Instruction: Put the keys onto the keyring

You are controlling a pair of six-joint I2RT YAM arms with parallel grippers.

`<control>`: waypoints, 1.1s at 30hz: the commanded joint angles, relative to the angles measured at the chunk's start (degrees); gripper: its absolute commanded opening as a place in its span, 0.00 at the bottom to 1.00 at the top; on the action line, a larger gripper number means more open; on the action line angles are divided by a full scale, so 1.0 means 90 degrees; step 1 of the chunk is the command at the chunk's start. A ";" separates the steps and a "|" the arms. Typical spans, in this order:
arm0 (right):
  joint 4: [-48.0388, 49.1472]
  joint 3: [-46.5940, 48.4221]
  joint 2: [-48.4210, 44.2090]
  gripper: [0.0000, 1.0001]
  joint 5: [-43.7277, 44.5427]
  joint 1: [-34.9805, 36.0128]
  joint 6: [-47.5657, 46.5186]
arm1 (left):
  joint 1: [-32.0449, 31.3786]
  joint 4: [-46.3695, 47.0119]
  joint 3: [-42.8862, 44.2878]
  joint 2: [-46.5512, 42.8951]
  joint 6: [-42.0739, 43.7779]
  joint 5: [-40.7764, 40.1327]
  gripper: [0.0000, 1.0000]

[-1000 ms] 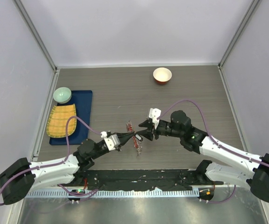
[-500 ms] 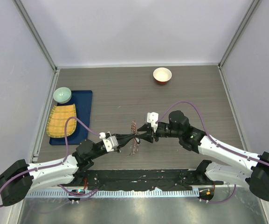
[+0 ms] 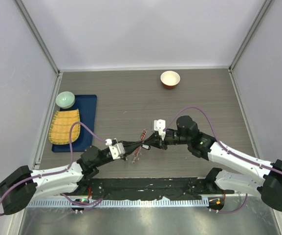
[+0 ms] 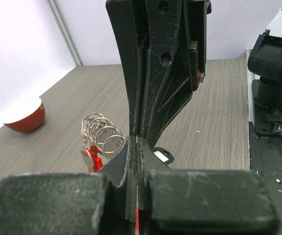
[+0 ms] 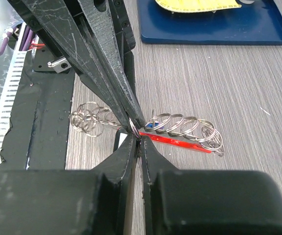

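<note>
Near the middle of the table (image 3: 111, 93), toward its near edge, the left gripper (image 3: 139, 145) and right gripper (image 3: 147, 143) meet tip to tip, each with its 2 fingers pinched together on the keyring (image 5: 180, 142), whose silvery coils spread either side of them.

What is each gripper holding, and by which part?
Both hold the keyring: left gripper and right gripper pinch it tip to tip, midway along its silvery coil of rings.
</note>
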 commanded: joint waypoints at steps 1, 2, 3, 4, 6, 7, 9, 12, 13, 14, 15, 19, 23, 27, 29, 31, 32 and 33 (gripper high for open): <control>0.0210 0.0364 -0.0091 0.04 -0.0266 0.0017 -0.0097 | 0.0002 0.0550 0.0230 0.0075 -0.0062 0.0083 0.00; 0.0201 0.0393 -0.0082 0.02 -0.0276 0.0027 -0.0097 | 0.0002 0.0550 0.0230 0.0085 -0.0063 0.0092 0.00; 0.0114 0.0412 -0.0091 0.01 -0.0276 0.0027 -0.0106 | 0.0012 0.0530 0.0211 0.0075 -0.0082 0.0073 0.00; 0.0016 0.0451 -0.0101 0.01 -0.0267 0.0027 -0.0194 | 0.0012 0.0520 0.0201 0.0065 -0.0082 -0.0005 0.01; -0.0460 0.0636 -0.0130 0.01 -0.0228 0.0027 -0.0321 | 0.0002 0.0345 0.0172 -0.0003 -0.0063 -0.0141 0.05; -0.0647 0.0724 -0.0130 0.01 -0.0121 0.0017 -0.0466 | 0.0012 0.0200 0.0171 -0.0119 -0.0043 -0.0287 0.10; -0.1346 0.1016 -0.0140 0.01 0.0026 0.0027 -0.0643 | 0.0002 -0.0473 0.0259 -0.0295 0.0054 -0.0357 0.17; -0.2411 0.1564 -0.0043 0.01 0.0241 0.0027 -0.0975 | 0.0002 -0.1713 0.0503 -0.0696 0.0171 -0.0367 0.28; -0.2658 0.1710 0.0025 0.01 0.0348 0.0027 -0.1053 | 0.0012 -0.1938 0.0542 -0.0774 0.0201 -0.0376 0.33; -0.2893 0.1837 0.0055 0.01 0.0397 0.0036 -0.1189 | 0.0002 -0.2260 0.0591 -0.0900 0.0211 -0.0386 0.35; -0.3301 0.2090 0.0075 0.01 0.0446 0.0056 -0.1258 | 0.0012 -0.2379 0.0611 -0.0950 0.0211 -0.0415 0.36; -0.4202 0.2638 0.0260 0.01 0.0719 0.0163 -0.1571 | 0.0002 -0.2526 0.0660 -0.1068 0.0211 -0.0347 0.40; -0.4915 0.3078 0.0582 0.01 0.1148 0.0397 -0.1796 | 0.0012 -0.2419 0.0815 -0.1039 0.0259 -0.0065 0.44; -0.5267 0.3342 0.0914 0.01 0.1734 0.0719 -0.1893 | 0.0012 -0.2341 0.0991 -0.0863 0.0270 0.0218 0.44; -0.5346 0.3391 0.1002 0.01 0.1823 0.0808 -0.1933 | 0.0002 -0.2205 0.1011 -0.0882 0.0250 0.0443 0.42; -0.5356 0.3401 0.1051 0.01 0.1833 0.0837 -0.1952 | 0.0002 -0.2030 0.0982 -0.0960 0.0221 0.0580 0.42; -0.5346 0.3401 0.1051 0.01 0.1833 0.0847 -0.1952 | 0.0002 -0.1990 0.0934 -0.0970 0.0221 0.0648 0.42; -0.5346 0.3411 0.1061 0.01 0.1814 0.0857 -0.1952 | 0.0012 -0.1960 0.0924 -0.0960 0.0230 0.0668 0.42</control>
